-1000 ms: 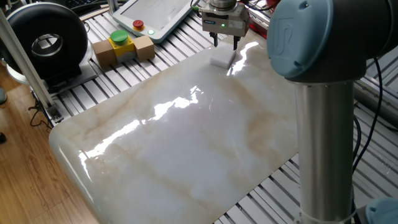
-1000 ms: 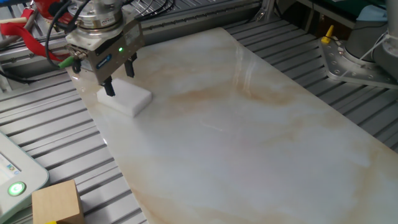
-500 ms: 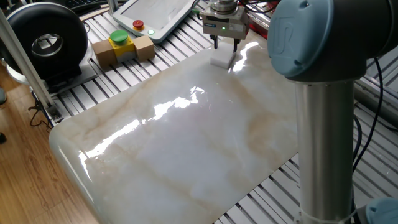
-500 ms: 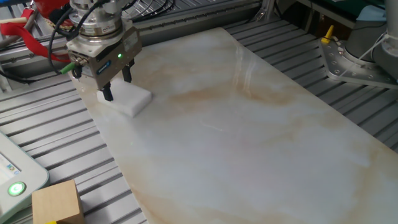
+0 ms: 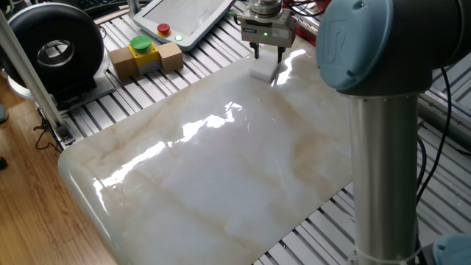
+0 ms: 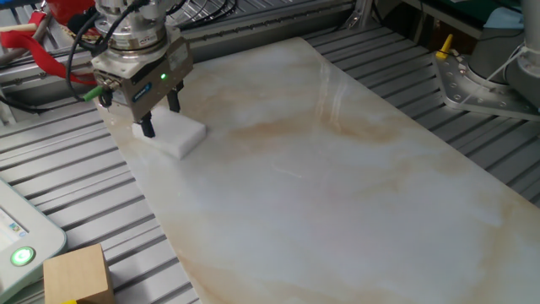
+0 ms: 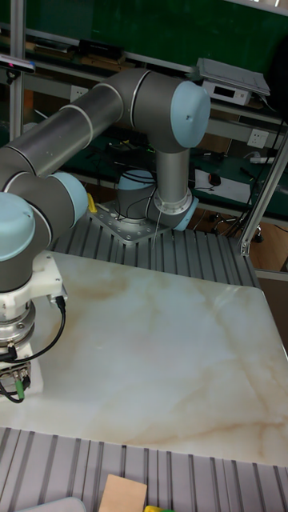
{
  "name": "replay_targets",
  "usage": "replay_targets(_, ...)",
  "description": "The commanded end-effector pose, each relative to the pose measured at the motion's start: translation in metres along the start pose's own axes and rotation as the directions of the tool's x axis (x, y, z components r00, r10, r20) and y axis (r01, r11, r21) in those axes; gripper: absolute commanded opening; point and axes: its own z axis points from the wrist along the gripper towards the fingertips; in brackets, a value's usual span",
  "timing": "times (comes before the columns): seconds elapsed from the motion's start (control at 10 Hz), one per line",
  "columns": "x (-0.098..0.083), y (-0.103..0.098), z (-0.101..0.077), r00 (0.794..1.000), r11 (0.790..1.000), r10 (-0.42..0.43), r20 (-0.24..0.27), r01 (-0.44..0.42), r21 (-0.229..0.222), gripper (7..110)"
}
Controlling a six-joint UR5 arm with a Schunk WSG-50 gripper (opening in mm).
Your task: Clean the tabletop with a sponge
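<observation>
Fingers look spread, straddling the sponge without pinching it yet, as far as I can tell. It's sitting flat at the counter corner, right by the edge next to the ribbed frame. So basically nothing's wiped so far, I'd say: grab first, then the whole marble slab stretching away to the far corners is left.
</observation>
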Motion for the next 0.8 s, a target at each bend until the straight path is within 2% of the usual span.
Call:
replay_targets(0.0, -0.006, 0.004, -0.005, 0.999, 0.999, 0.046, 0.024, -0.046, -0.017, 66)
replay_targets(0.2, -0.009, -0.003, -0.006, 0.998, 0.998, 0.06, 0.036, -0.061, 0.008, 66)
replay_targets(0.3, -0.01, -0.005, -0.008, 0.997, 0.997, 0.07, 0.028, -0.071, 0.011, 88)
replay_targets(0.5, -0.011, -0.01, -0.012, 0.997, 0.997, 0.08, 0.001, -0.08, 0.011, 88)
replay_targets(0.7, -0.017, -0.012, -0.01, 0.997, 0.997, 0.077, 0.02, -0.078, 0.013, 88)
